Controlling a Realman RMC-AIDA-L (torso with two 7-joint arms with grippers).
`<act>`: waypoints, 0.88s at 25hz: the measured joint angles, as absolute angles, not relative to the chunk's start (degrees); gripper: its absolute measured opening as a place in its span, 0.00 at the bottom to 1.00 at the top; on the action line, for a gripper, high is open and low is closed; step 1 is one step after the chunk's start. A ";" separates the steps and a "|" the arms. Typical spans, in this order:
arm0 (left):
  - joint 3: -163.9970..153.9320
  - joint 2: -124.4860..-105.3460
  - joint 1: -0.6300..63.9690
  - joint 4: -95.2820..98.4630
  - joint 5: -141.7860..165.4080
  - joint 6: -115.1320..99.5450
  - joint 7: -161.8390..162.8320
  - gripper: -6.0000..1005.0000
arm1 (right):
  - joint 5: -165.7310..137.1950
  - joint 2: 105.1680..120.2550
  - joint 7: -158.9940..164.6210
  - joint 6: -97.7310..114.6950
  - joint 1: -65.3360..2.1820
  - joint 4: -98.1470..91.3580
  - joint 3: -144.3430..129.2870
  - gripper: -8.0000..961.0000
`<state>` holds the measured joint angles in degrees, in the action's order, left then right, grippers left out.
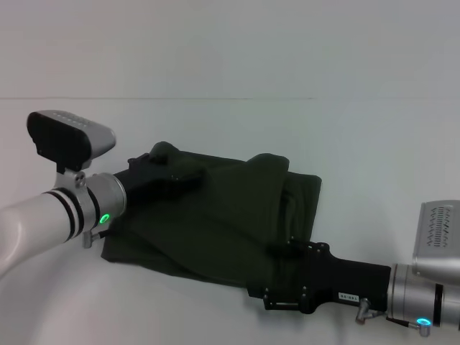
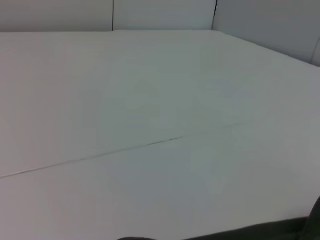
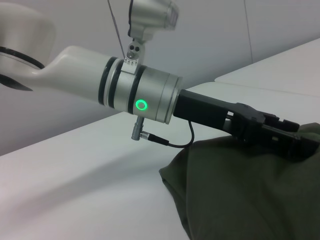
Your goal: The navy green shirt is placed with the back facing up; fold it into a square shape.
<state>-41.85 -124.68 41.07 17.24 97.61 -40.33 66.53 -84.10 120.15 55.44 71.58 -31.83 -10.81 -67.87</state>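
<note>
The navy green shirt [image 1: 230,215] lies in the middle of the white table [image 1: 359,129], partly folded, with layers overlapping and a fold ridge on its right part. My left gripper [image 1: 188,180] reaches in from the left and rests on the shirt's far left part, where the cloth bunches up beside it. The right wrist view shows that same left gripper [image 3: 295,142] low on the shirt [image 3: 240,200]. My right gripper [image 1: 269,277] comes in from the near right and sits at the shirt's near right edge, dark against the dark cloth. No lettering shows on the shirt.
A thin seam [image 1: 215,98] runs across the white table beyond the shirt, and the seam [image 2: 150,144] also crosses the left wrist view. Wall panels [image 2: 160,15] stand behind the table's far edge. Bare tabletop surrounds the shirt.
</note>
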 joint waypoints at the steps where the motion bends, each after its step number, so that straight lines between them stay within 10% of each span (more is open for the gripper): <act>1: -41.76 -124.61 40.76 17.55 97.24 -41.33 66.89 0.87 | -84.11 120.14 55.22 71.63 -31.74 -10.81 -67.69 0.98; 10: -41.69 -123.27 29.72 32.40 96.91 -61.97 85.58 0.87 | -84.10 119.78 51.34 76.39 -29.46 -10.81 -61.68 0.98; 22: -41.59 -115.12 24.05 32.34 108.41 -76.95 118.69 0.87 | -84.11 119.88 43.95 83.13 -22.13 -12.30 -54.98 0.98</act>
<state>-41.59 -115.12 24.05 32.34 108.41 -76.95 118.69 -84.11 119.88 43.95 83.13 -22.13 -12.30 -54.98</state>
